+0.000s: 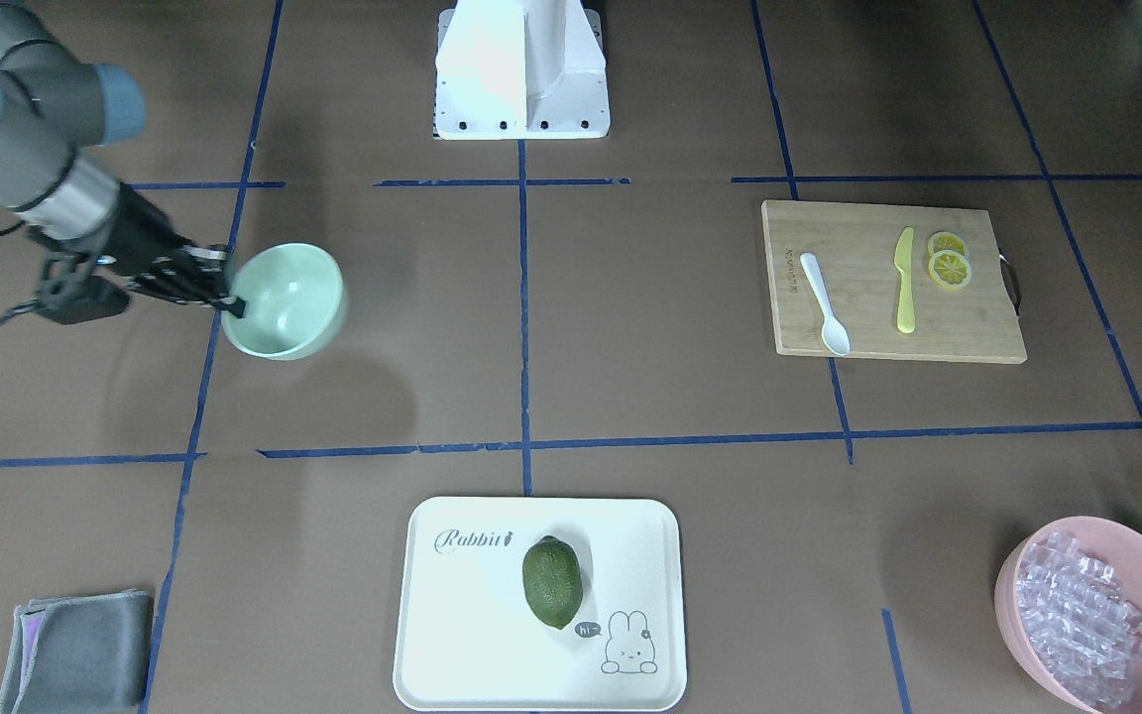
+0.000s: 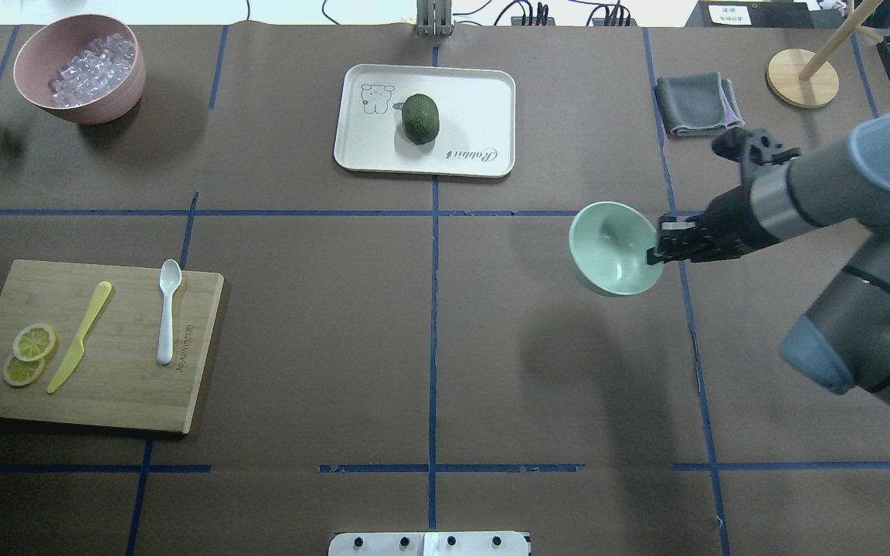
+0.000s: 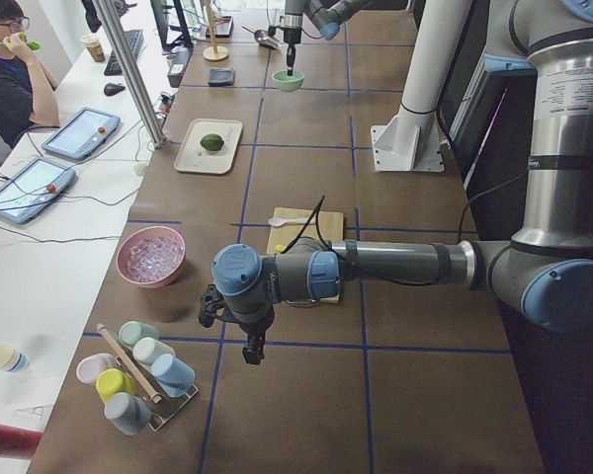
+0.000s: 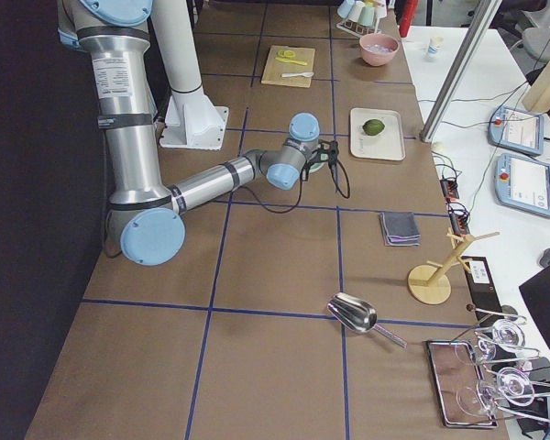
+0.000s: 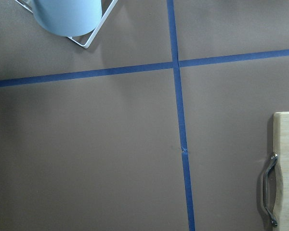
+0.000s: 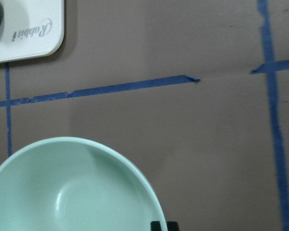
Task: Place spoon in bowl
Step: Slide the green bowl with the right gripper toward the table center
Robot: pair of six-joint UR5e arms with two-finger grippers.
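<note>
On the near left of the brown surface (image 2: 337, 347), a wooden board (image 2: 120, 378) carries a yellow knife (image 2: 80, 337) and two lemon slices (image 2: 30, 351) at its left end. Far centre, a white tray (image 2: 484, 100) holds a green fruit (image 2: 420, 118). Far left stands a pink bowl (image 2: 82, 108) of clear ice pieces (image 2: 93, 66); far right lies a folded grey cloth (image 2: 696, 103).

I log the bowl (image 1: 293, 297) as smooth, slightly glossy plastic; spoon (image 1: 822, 302) white plastic; cutting board (image 1: 868, 297) bare wood; worktop (image 1: 630, 327) matt brown paper.
</note>
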